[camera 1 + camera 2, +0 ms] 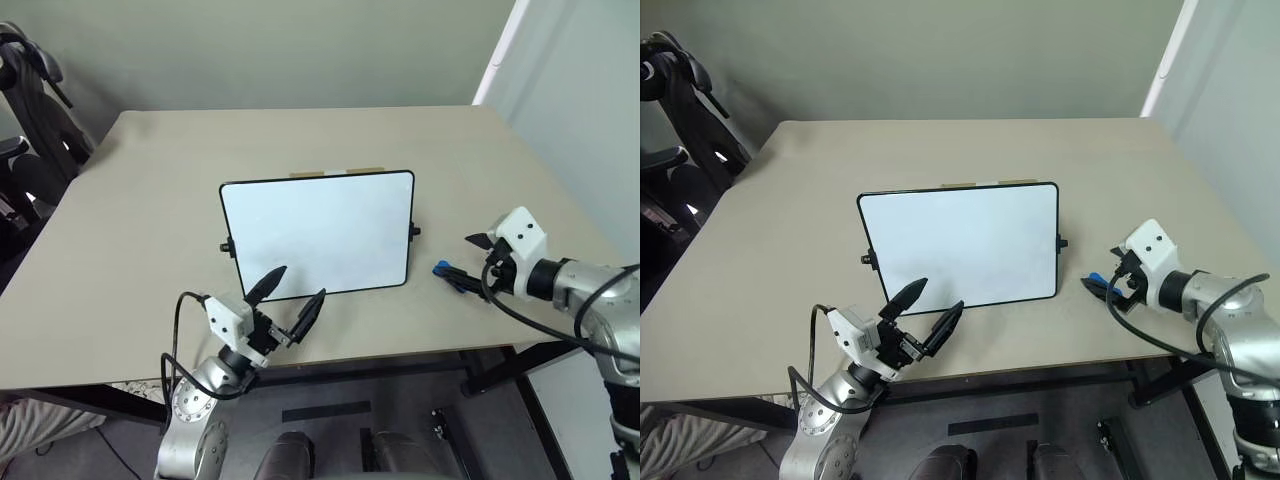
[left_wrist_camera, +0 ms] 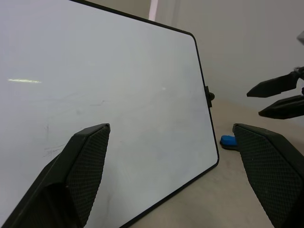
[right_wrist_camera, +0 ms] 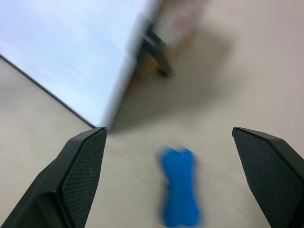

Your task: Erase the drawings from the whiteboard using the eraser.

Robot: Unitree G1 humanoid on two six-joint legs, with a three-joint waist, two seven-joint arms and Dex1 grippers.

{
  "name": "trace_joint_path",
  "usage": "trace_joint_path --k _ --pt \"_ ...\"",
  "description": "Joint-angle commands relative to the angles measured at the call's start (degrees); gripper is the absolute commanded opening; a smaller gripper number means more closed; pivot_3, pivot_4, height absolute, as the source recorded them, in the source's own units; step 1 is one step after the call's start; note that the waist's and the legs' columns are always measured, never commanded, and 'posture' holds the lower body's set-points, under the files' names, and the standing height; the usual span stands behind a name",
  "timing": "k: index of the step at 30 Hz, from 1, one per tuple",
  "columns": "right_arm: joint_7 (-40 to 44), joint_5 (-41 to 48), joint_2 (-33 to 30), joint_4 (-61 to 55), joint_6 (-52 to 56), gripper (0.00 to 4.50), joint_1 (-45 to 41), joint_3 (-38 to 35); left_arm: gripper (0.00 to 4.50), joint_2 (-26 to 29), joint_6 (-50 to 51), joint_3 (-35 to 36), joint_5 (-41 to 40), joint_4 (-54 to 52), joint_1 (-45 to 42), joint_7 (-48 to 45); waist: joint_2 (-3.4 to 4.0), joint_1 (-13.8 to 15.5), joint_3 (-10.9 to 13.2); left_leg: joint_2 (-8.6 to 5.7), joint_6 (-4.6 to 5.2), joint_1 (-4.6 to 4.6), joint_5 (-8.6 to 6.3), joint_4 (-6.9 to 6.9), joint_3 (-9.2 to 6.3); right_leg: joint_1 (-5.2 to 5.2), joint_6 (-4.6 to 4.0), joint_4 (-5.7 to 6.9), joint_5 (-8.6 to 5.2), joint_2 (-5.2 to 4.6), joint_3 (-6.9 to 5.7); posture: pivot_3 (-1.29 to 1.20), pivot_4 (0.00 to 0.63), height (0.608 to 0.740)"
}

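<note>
A big flat tan table holds a white rectangular whiteboard with a thin black frame and rounded corners, which stands near the middle of the head camera's picture, leaning back a little. Small black knobs stick out at its left and right sides. Its white face looks clean; only a few very faint thin marks show on it in the left wrist camera's picture, and no clear drawing can be made out. The small bright blue eraser with a dark part lies flat on the table, to the right of the whiteboard's lower right corner, close to the board but not touching it. In the right wrist camera's picture the eraser looks like a little blue bone lying between the two black fingers. The right gripper is at the right of the picture, well above the height of the eraser, and its two black fingers are spread wide apart with nothing between them. The left gripper is at the lower middle, in front of the board's bottom edge, and its two black fingers are also spread apart and hold nothing.
</note>
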Motion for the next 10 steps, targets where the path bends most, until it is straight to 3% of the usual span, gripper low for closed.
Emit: trace_joint_path --k 1,10 --pt "-0.65 4.15 1.23 -5.61 -0.16 4.47 1.25 -1.89 4.50 -0.33 -0.99 -0.44 0.21 -0.27 -0.55 -0.51 -0.02 -0.06 0.00 -0.01 0.00 0.01 0.00 0.02 0.00 0.01 0.00 0.00 0.00 0.00 0.00 0.00 0.150 0.740" --pt "-3.35 3.53 1.26 -4.87 -0.18 4.47 1.34 1.89 4.50 0.04 -1.06 0.16 0.74 -1.59 0.10 0.26 -0.01 -0.06 -0.03 -0.01 0.02 0.00 0.06 0.11 -0.02 0.02 -0.01 0.00 0.01 -0.01 0.01 0.00 0.150 0.740"
